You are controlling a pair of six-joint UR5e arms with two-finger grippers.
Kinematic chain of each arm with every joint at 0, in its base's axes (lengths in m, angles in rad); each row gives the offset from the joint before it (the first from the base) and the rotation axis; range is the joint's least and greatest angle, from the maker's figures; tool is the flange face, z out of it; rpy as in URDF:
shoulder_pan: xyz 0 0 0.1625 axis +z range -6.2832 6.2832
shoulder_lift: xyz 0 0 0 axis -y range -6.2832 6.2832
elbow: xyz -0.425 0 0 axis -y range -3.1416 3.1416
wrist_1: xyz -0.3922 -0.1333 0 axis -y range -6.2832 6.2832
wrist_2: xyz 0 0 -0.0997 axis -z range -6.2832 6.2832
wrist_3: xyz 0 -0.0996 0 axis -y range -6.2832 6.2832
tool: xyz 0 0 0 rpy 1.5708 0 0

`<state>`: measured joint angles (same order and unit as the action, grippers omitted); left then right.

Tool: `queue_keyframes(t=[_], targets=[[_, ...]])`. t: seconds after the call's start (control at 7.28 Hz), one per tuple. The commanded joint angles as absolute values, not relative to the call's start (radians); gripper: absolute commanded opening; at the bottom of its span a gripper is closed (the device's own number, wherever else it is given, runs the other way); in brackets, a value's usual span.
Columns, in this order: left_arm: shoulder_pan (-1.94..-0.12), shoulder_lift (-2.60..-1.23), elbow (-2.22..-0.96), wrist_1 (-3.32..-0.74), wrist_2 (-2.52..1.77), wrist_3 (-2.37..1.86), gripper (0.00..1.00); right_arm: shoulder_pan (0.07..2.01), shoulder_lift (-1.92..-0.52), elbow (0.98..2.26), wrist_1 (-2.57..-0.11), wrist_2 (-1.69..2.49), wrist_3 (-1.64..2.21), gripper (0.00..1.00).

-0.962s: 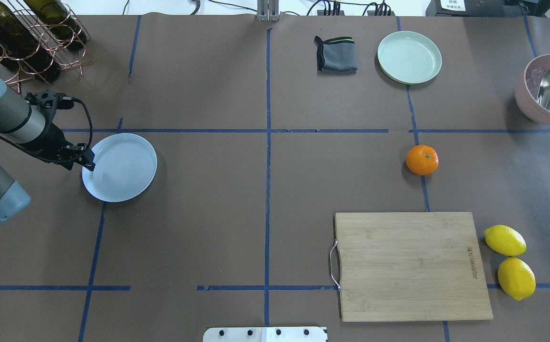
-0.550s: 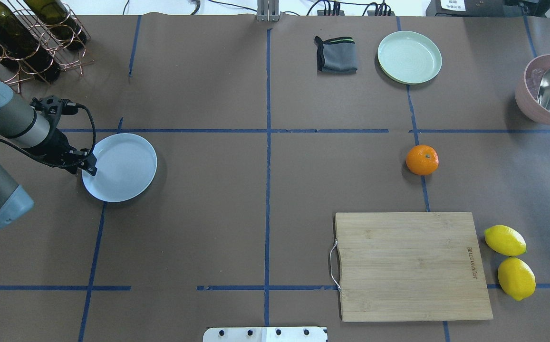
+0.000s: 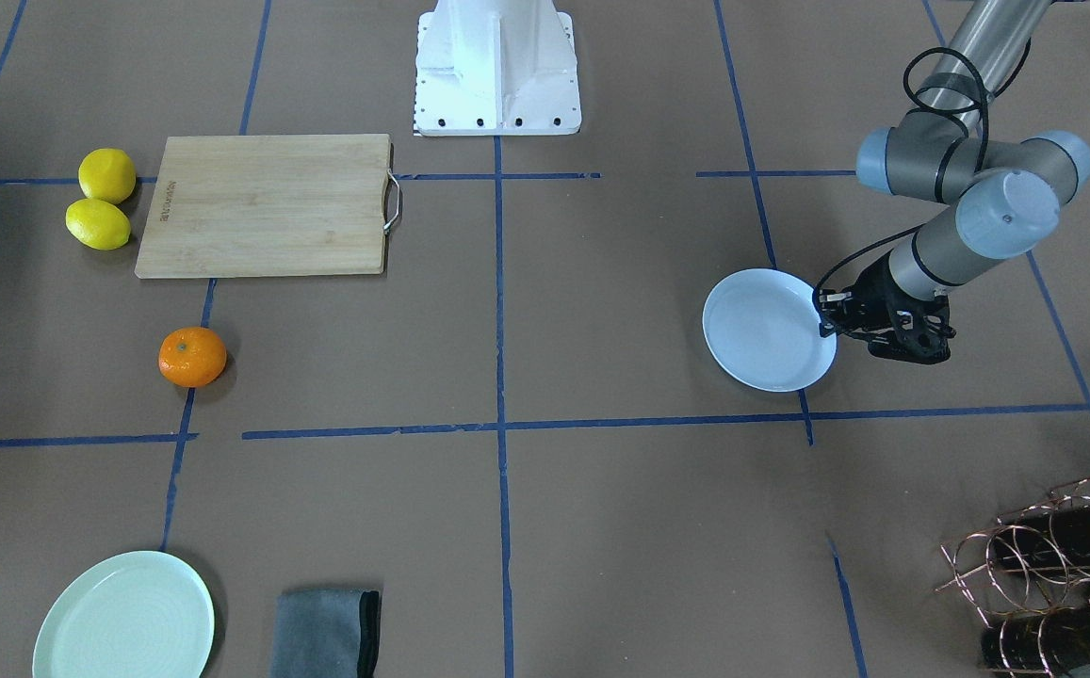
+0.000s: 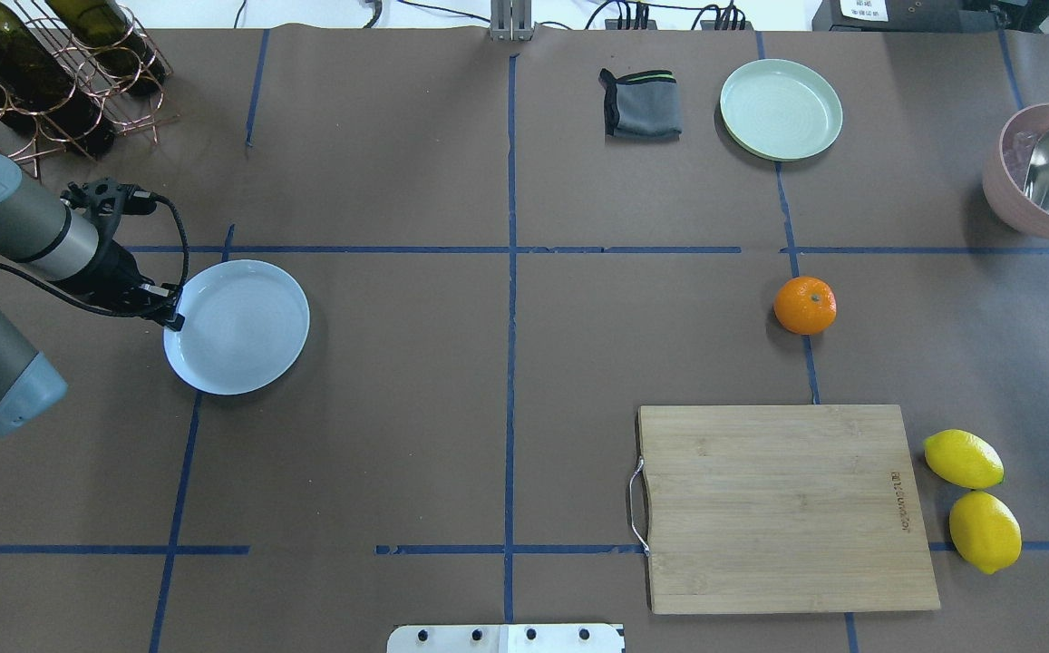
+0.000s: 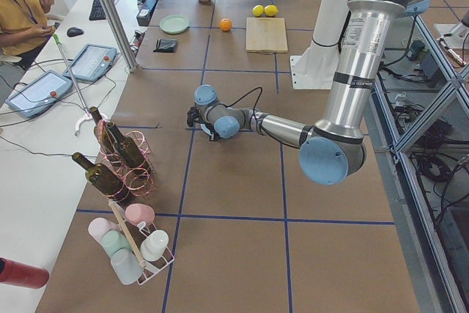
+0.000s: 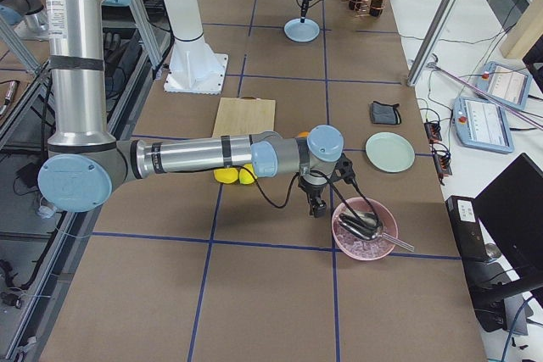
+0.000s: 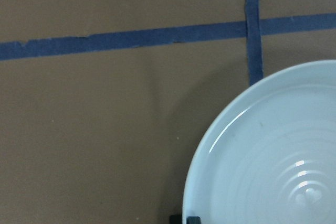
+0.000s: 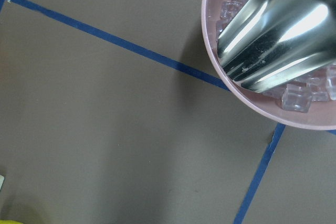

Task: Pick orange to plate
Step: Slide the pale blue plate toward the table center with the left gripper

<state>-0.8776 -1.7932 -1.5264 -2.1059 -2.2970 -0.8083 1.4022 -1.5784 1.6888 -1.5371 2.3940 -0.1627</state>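
Note:
The orange (image 4: 805,306) lies alone on the brown table, right of centre, and also shows in the front view as the orange (image 3: 192,357). Far to the left sits the white plate (image 4: 237,326), seen from the front as the plate (image 3: 769,330). My left gripper (image 4: 172,317) is down at its left rim, shut on the rim; the left wrist view shows the plate (image 7: 273,156) close up, with a fingertip (image 7: 193,219) at its edge. My right gripper (image 6: 316,207) hangs beside the pink bowl, well above the table, seen only from the side, so I cannot tell whether it is open or shut.
A pink bowl (image 4: 1023,195) with ice and a metal scoop stands at the right edge. Two lemons (image 4: 963,459) lie beside a wooden cutting board (image 4: 787,508). A pale green plate (image 4: 781,109) and a grey cloth (image 4: 641,103) sit at the back. A bottle rack (image 4: 43,73) stands behind the left arm.
The left gripper has shifted slightly right, and the white plate has slid a little right and nearer with it. The orange has not moved.

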Motion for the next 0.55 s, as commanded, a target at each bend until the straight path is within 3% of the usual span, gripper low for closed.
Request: queue_keyframes(t=[0.0,0.14,0.27,0.41], targets=[[-0.877,-1.877,-1.558,-2.137,-2.382,-0.979,0.00,1.402,-1.585,1.697,-1.536,2.395,-0.163,1.00],[-0.855,-1.947,-1.557,-2.137,-2.382,-1.096,0.00,1.402,-1.589,1.698,-1.534,2.393,-0.173,1.00],[-0.783,-2.018,-1.548,-2.146,-2.373,-1.176,0.00,1.402,-1.603,1.695,-1.504,2.390,-0.167,0.90],[-0.746,-2.107,-1.505,-2.172,-2.370,-1.290,0.00,1.402,-1.627,1.692,-1.456,2.393,-0.161,0.98]])
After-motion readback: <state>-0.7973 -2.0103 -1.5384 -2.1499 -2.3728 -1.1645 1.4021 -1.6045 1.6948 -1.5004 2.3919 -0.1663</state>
